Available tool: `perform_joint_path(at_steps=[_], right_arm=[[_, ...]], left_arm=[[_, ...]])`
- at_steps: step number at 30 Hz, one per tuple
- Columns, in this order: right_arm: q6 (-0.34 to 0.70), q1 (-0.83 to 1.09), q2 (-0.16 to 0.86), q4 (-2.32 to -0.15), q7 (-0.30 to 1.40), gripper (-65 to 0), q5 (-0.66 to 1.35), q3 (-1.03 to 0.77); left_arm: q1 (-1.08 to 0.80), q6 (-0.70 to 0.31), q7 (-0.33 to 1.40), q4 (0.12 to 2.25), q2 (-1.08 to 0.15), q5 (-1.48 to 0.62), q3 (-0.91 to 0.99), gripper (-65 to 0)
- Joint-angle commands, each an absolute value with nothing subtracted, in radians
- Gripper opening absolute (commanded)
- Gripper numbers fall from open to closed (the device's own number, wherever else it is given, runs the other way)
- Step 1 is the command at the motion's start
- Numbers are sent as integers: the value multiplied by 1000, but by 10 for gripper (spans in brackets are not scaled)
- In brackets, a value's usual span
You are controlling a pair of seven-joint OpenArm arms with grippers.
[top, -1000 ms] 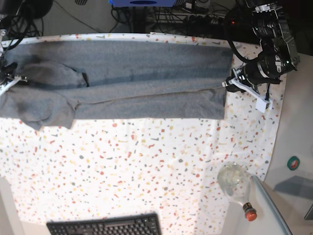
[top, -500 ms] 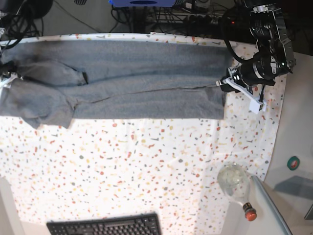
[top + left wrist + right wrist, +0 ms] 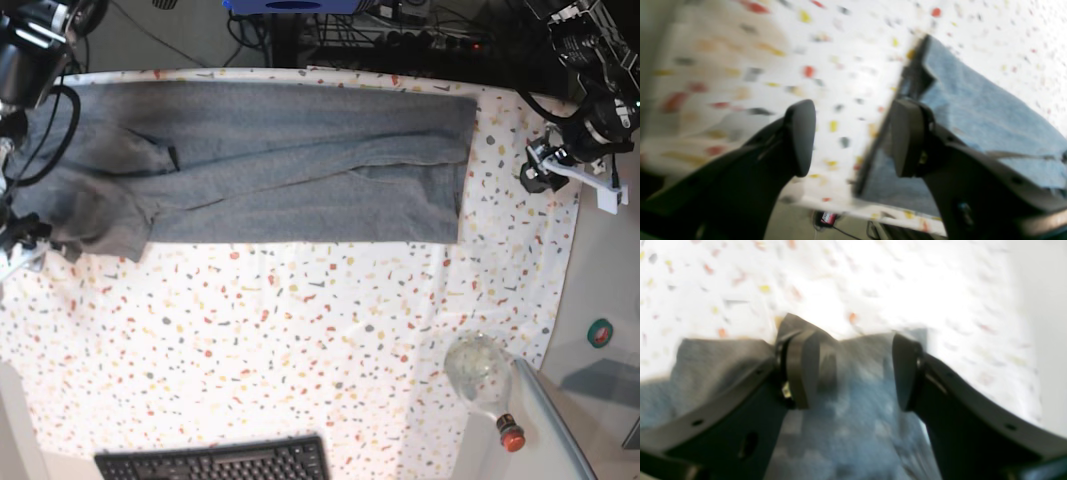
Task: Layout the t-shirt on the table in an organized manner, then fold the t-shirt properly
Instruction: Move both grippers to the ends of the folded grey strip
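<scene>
The heather-grey t-shirt [image 3: 300,170] lies folded lengthwise in a long band across the back of the table [image 3: 300,330]. Its sleeve end is bunched at the left. My left gripper [image 3: 530,172] is open and empty, off the shirt's right edge. In the left wrist view this gripper [image 3: 853,136] hovers over the speckled table [image 3: 840,50], with the shirt's edge [image 3: 973,110] beside the right finger. My right gripper [image 3: 25,235] is at the shirt's left end. In the right wrist view it [image 3: 857,373] is open above the grey shirt [image 3: 846,426].
A black keyboard [image 3: 215,462] lies at the front edge. A clear glass bottle with a red cap [image 3: 482,380] lies at the front right, beside a grey panel [image 3: 550,420]. Cables and equipment [image 3: 350,30] run behind the table.
My left gripper has drawn back to the right, off the shirt's right edge. My right gripper has moved from the sleeve area toward the front left corner of the shirt.
</scene>
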State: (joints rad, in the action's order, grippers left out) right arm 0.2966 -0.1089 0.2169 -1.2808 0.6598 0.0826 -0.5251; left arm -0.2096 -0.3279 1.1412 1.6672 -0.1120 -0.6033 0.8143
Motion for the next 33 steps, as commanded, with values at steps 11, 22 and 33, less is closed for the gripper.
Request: perform_joint_path(at_steps=[11,22,33], right_arm=[[285,-344,300,-837,587,-315,79,-369],[285,-337,297,-835,587,-650,85,-367],[285,-113,240,-1331,765,-650,82,-414]], left_arm=[[-248,-406,1133,1678,-140,-618,926,-308],[-248,-406,1133,1678,-143,-618,929,-308],[-239,-406,1133,1676,-145,-618,923,-309]])
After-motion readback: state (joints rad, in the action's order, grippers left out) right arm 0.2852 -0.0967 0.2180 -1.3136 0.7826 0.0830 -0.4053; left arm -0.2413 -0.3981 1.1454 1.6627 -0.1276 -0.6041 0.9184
